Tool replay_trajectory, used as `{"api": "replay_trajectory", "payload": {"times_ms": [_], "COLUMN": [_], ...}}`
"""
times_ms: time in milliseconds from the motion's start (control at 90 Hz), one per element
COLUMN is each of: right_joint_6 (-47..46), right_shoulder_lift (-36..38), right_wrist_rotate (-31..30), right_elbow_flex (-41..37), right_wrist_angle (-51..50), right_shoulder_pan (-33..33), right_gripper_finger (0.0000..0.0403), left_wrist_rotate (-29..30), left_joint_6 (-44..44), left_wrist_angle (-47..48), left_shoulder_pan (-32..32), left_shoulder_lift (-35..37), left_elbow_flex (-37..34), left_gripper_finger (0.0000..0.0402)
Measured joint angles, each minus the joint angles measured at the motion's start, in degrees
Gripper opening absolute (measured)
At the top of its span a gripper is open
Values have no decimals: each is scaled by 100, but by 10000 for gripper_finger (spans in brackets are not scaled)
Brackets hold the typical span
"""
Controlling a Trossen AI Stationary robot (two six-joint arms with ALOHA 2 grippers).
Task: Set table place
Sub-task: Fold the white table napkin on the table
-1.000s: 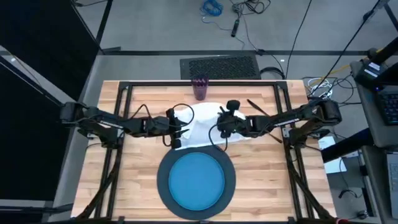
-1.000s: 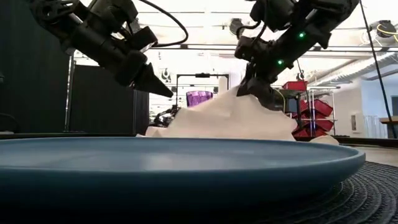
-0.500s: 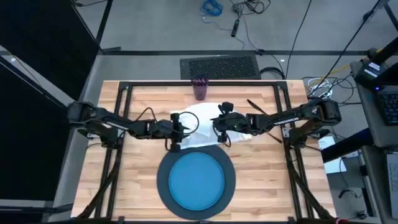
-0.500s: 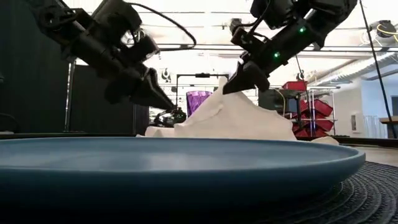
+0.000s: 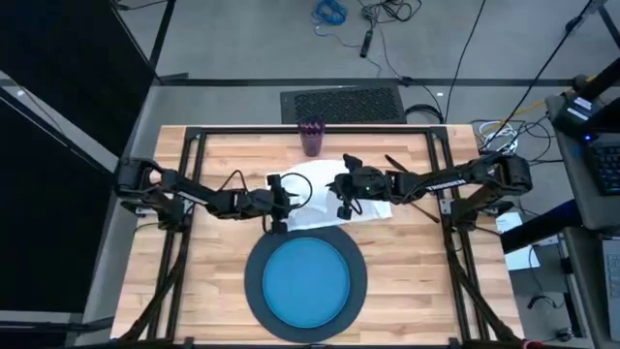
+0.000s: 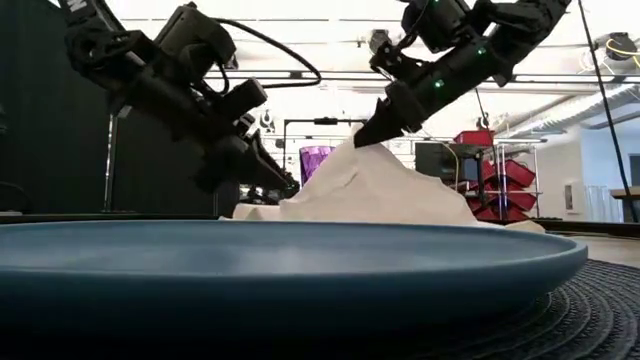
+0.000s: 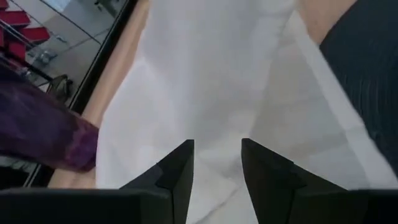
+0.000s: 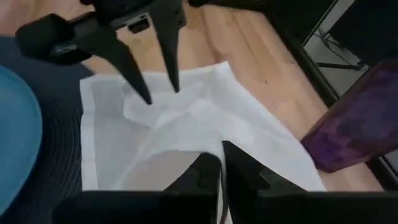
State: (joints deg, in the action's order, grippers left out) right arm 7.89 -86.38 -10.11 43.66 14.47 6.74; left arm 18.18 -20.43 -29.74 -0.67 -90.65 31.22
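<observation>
You are early in the job. The dark charger (image 5: 254,276) lies on the desk (image 5: 203,291) with the blue plate (image 5: 307,282) centred on it, so that pair looks done. The white napkin (image 5: 312,199) is in hand and not yet laid flat: the right fingers (image 6: 368,137) are clenched on a fold of it and hold it up in a peak, and in the right wrist view the cloth runs straight out from between them. The left fingers (image 7: 216,165) are spread and empty, poised over the napkin's near edge, the cloth showing in the gap between them and not yet gripped. The purple cup (image 5: 311,137) stands upright just beyond the napkin, past both sets of fingers.

By my judgement you have the napkin to lay beside the charger and the cup to place. Count: one charger, one plate, one napkin, one cup. I cannot make out a fork, knife or spoon with certainty.
</observation>
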Motion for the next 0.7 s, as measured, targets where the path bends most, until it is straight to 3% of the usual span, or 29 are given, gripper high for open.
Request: {"api": "replay_trajectory", "payload": {"times_ms": [200,700], "right_joint_6": [-222,-443], "right_shoulder_lift": [261,454], "right_wrist_rotate": [268,109], "right_elbow_flex": [0,0], "right_wrist_angle": [80,38], "right_shoulder_pan": [-6,-7], "right_gripper_finger": [0,0], "left_wrist_rotate": [78,-391], "left_joint_6": [16,55], "left_wrist_angle": [23,-39], "left_shoulder_pan": [0,81], "left_shoulder_lift": [0,2], "left_elbow_flex": [11,112], "left_gripper_finger": [118,118]}}
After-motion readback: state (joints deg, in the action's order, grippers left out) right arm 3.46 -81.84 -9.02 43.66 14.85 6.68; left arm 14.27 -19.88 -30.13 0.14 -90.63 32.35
